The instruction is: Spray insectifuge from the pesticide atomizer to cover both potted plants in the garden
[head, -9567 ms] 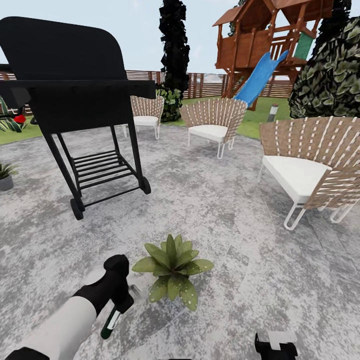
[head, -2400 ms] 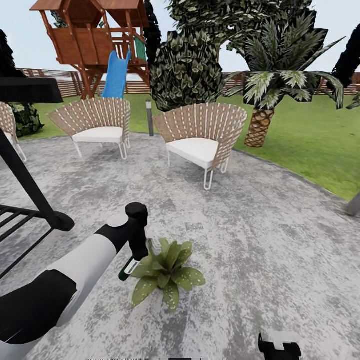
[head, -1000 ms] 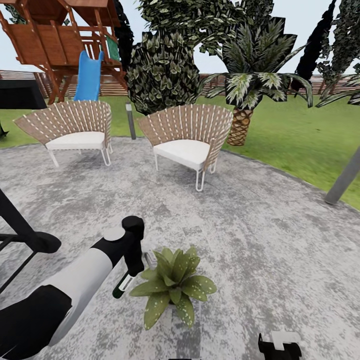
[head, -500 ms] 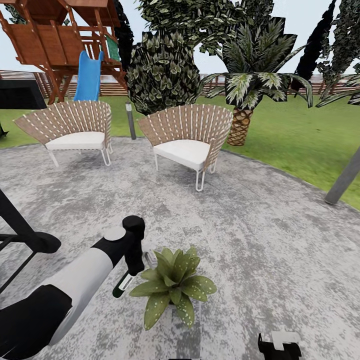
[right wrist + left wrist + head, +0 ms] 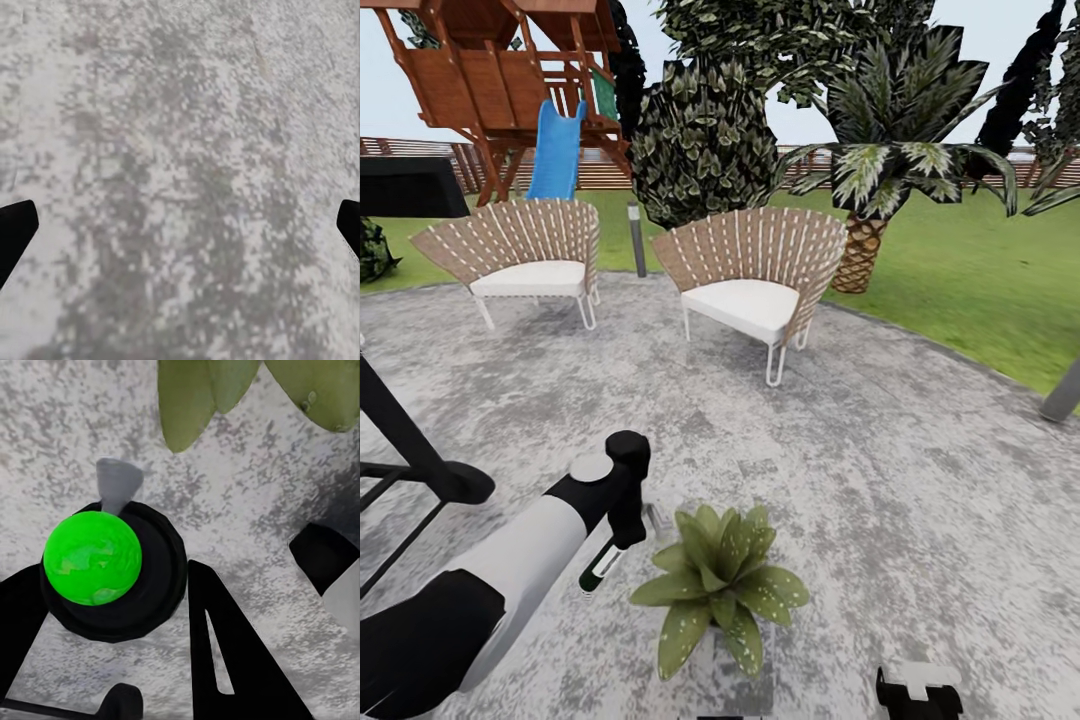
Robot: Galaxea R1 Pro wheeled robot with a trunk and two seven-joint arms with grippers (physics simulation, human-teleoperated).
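Note:
My left gripper (image 5: 612, 552) is shut on the pesticide atomizer (image 5: 597, 570), a small dark bottle with a white band, held tilted just left of a potted plant (image 5: 720, 585). This plant is a low rosette of broad green leaves on the grey paving, and the leaves hide most of its pot. In the left wrist view the atomizer (image 5: 112, 574) is black and round with a bright green top and a grey nozzle, gripped between dark fingers (image 5: 232, 652), with the plant's leaves (image 5: 202, 397) close ahead. My right gripper (image 5: 180, 225) is open over bare paving and appears at the head view's lower edge (image 5: 916, 690).
Two wicker chairs (image 5: 755, 270) (image 5: 525, 255) stand at the back of the paved circle. The black grill's leg and wheel (image 5: 435, 470) are close on the left. A lamp post (image 5: 636, 238), palm (image 5: 870, 230), playhouse with a blue slide (image 5: 555, 150), lawn and grey pole (image 5: 1063, 395) lie beyond.
The whole picture has shifted a little right and down, so the camera has moved. My left gripper still holds the atomizer beside the plant in the same pose.

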